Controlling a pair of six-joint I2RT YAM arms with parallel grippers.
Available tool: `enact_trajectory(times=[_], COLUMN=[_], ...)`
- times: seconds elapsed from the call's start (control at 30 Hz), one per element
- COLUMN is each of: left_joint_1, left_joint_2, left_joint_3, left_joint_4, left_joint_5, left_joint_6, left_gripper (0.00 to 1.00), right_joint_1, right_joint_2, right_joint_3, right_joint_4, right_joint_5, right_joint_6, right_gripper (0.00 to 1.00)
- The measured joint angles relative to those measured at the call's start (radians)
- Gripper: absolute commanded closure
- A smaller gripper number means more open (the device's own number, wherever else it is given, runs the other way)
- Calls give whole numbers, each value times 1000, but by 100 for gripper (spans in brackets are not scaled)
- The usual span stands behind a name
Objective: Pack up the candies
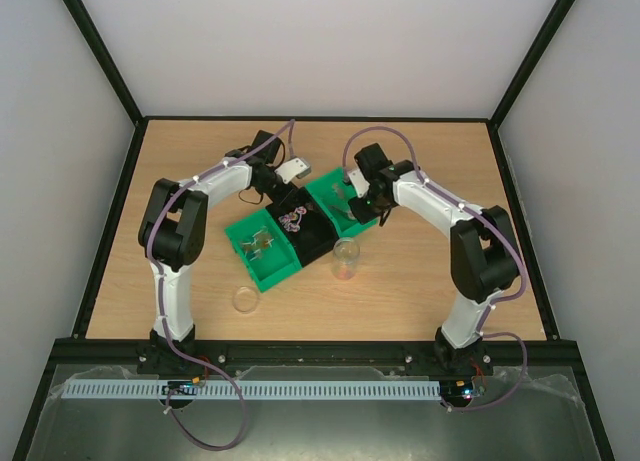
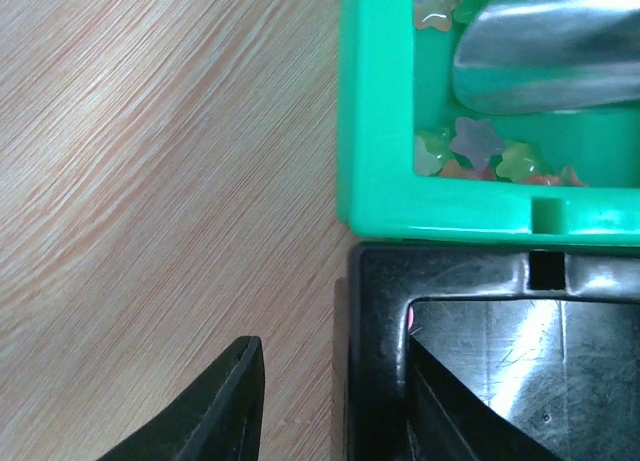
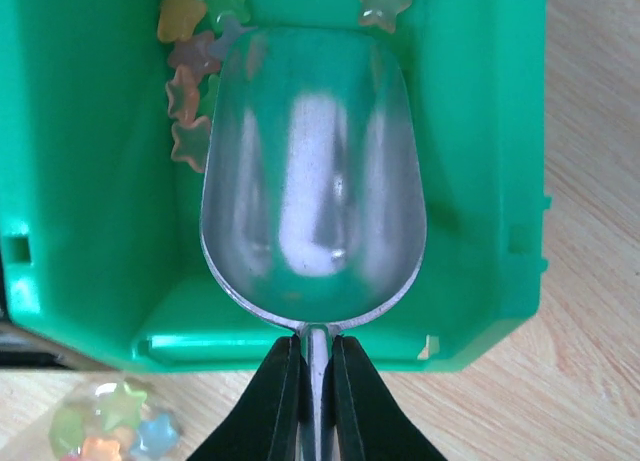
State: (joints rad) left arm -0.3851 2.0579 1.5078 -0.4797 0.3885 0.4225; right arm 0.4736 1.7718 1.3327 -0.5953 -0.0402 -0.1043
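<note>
— Where is the left gripper [image 2: 335, 381]?

— At a corner of the black bin [image 2: 450, 271], with its jaws apart and astride the bin's wall. One finger hangs outside over the wooden table [image 2: 150, 131] and the other sits inside the bin. The outer finger stands clear of the wall. Whether the inner one touches it cannot be told.

— And the right gripper [image 3: 318, 346]?

— Its jaws are clamped on the thin handle of the metal scoop [image 3: 315, 171]. The scoop's bowl lies hollow side up, low inside the green bin [image 3: 80, 181], which stands just beside the black one.

— Where are the candies [image 3: 190, 81]?

— They are small translucent stars in orange, green, pink and purple, bunched at the far end of that green bin. Several lie against the scoop's front rim and left edge. More of them fill the bottom of the clear cup [image 1: 346, 259], which stands upright on the table near the bins.

— Anything else?

— A second green bin [image 1: 255, 251] sits on the black bin's other side, so the three form a slanting row. Coloured bits show in it and in the black bin, too small to make out. A clear round lid [image 1: 245, 299] lies flat on the table — well apart from the cup.
</note>
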Motion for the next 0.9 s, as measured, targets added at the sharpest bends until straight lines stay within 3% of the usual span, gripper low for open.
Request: enact_trajectory(times=[0.6, 0.9], left_joint_1=[-2, -2], left_joint_2=[0, 0], left_joint_3=[-11, -17], left_joint_4=[5, 11], left_joint_5=[15, 28], left_joint_6=[71, 89], left_gripper=[78, 82], right_joint_1=[6, 3], right_joint_2=[24, 18], right_joint_3=[-150, -258], right_joint_4=[388, 582], right_joint_5=[27, -47], right_joint_6=[87, 0], right_gripper=[99, 99])
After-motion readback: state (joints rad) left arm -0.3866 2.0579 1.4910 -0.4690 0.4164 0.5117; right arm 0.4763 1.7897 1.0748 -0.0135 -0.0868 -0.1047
